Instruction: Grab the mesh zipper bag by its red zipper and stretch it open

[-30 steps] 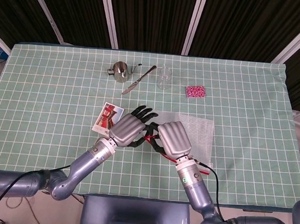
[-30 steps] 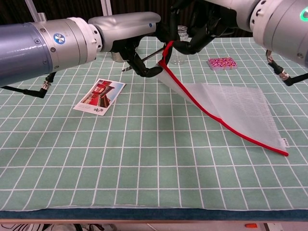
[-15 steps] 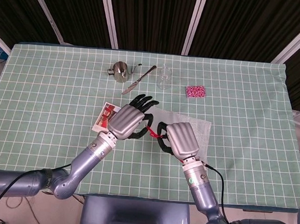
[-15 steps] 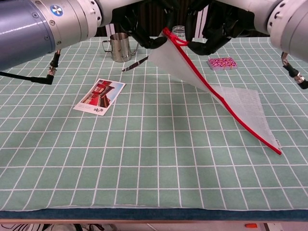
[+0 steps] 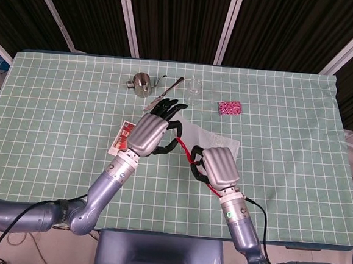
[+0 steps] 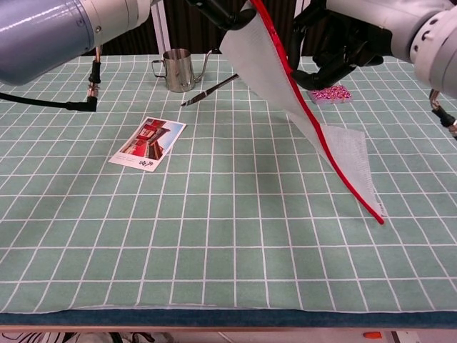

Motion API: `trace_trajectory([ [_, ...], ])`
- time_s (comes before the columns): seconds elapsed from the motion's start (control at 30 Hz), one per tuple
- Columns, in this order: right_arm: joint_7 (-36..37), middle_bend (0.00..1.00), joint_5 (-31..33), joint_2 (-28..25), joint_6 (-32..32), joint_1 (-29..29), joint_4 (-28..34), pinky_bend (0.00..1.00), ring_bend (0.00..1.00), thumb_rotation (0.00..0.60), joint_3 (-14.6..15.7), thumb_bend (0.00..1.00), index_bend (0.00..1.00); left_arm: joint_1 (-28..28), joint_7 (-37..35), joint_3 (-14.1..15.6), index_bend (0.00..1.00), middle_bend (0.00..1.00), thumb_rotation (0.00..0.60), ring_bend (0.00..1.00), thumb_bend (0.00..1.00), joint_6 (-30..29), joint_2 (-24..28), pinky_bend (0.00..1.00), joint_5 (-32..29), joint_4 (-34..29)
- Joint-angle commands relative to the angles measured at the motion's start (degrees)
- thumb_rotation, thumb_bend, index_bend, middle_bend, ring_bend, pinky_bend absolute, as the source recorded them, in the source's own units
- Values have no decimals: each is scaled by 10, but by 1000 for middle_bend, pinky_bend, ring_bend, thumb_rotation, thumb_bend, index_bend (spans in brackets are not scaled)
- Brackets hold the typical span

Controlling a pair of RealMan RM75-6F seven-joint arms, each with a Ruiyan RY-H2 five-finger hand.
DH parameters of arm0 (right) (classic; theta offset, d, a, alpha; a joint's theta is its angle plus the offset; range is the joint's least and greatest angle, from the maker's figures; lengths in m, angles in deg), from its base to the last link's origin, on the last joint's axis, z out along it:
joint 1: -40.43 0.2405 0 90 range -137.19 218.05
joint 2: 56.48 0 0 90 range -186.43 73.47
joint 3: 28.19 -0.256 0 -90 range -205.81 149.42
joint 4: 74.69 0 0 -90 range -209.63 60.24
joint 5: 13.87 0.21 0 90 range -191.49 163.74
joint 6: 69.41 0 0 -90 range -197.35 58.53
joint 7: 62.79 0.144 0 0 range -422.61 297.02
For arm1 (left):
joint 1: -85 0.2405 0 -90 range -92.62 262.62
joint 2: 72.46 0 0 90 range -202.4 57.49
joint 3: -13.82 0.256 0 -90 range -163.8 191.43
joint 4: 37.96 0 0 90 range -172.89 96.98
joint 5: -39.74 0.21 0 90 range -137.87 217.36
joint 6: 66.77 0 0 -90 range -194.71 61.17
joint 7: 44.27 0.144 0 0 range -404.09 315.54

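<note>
The mesh zipper bag (image 6: 270, 66) hangs steeply above the table, its white mesh (image 5: 217, 141) slanting down to a corner that touches the cloth (image 6: 355, 158). Its red zipper (image 6: 314, 127) runs along the raised edge and shows as a short red strip (image 5: 188, 153) between my hands. My left hand (image 5: 150, 133) grips the top end of the zipper, and only its dark fingers (image 6: 214, 8) show at the chest view's upper edge. My right hand (image 5: 220, 166) holds the zipper a little lower, its fingers (image 6: 330, 51) curled behind the bag.
A picture card (image 5: 121, 138) (image 6: 148, 143) lies left of my hands. At the back stand a metal cup (image 5: 142, 83) (image 6: 178, 69), a knife (image 5: 166, 91) (image 6: 209, 89), a glass jar (image 5: 194, 90) and a pink sponge-like pad (image 5: 230, 107) (image 6: 328, 93).
My left hand has risen and both hands have drawn slightly apart, still holding the zipper. The bag has come further off the table and now hangs steeper, with only its far corner touching.
</note>
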Motion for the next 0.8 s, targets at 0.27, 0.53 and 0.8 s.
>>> trace_trajectory([
  [0.27,3,1000,7,2,-6,-9,-10,945,1000,600,2,671,661,-8,-6,-26,590,121,600,0,424,-18,-4,0,2,-2],
  [0.53,9,1000,19,-13,-6,-19,-27,945,1000,600,-1,673,661,-6,-14,-43,591,121,600,0,424,-28,16,0,7,-6],
  [0.8,29,1000,43,-55,-10,-37,-49,946,1000,600,-23,671,661,32,-44,-27,590,121,600,0,423,-39,68,0,32,-26],
])
